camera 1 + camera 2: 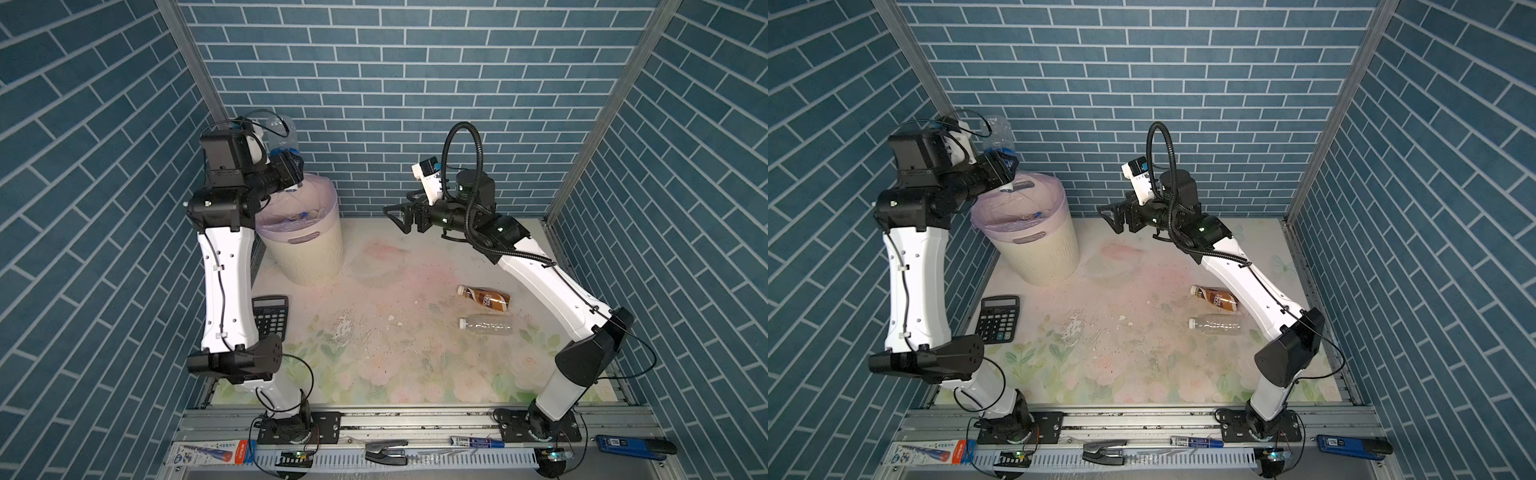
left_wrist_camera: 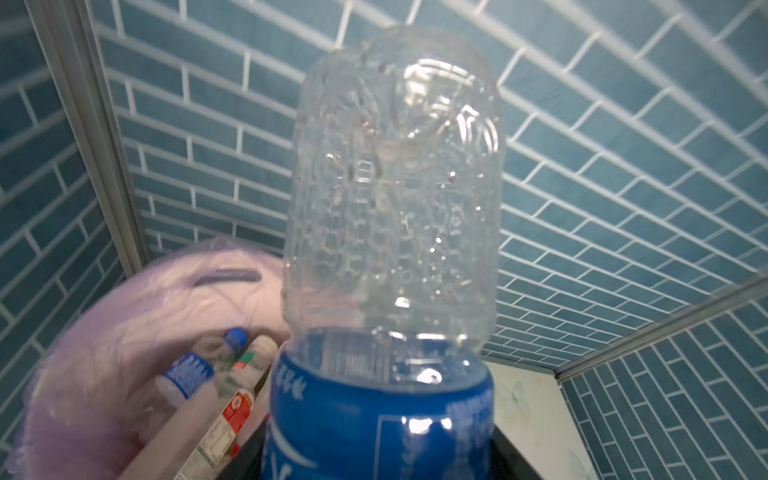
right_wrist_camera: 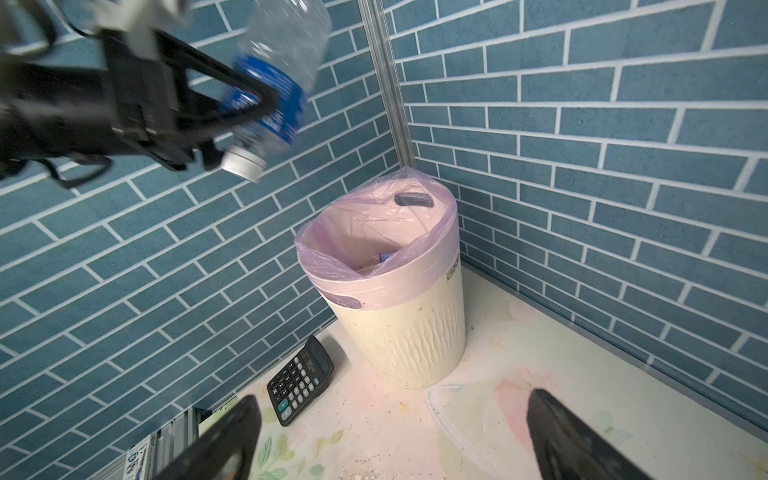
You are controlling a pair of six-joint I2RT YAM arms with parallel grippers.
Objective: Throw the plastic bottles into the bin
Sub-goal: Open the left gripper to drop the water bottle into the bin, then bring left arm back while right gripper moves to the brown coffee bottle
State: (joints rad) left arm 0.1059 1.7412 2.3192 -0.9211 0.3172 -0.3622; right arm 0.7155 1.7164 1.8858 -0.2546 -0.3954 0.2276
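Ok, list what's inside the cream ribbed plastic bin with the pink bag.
Inside the bin: a blue-labelled clear bottle and a white red-labelled bottle. The pink bag hides anything deeper.

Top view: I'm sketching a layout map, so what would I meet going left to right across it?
bin → right gripper → brown-labelled bottle. Left out for overlap: calculator and blue-labelled bottle with the bin, clear bottle with the brown-labelled one.
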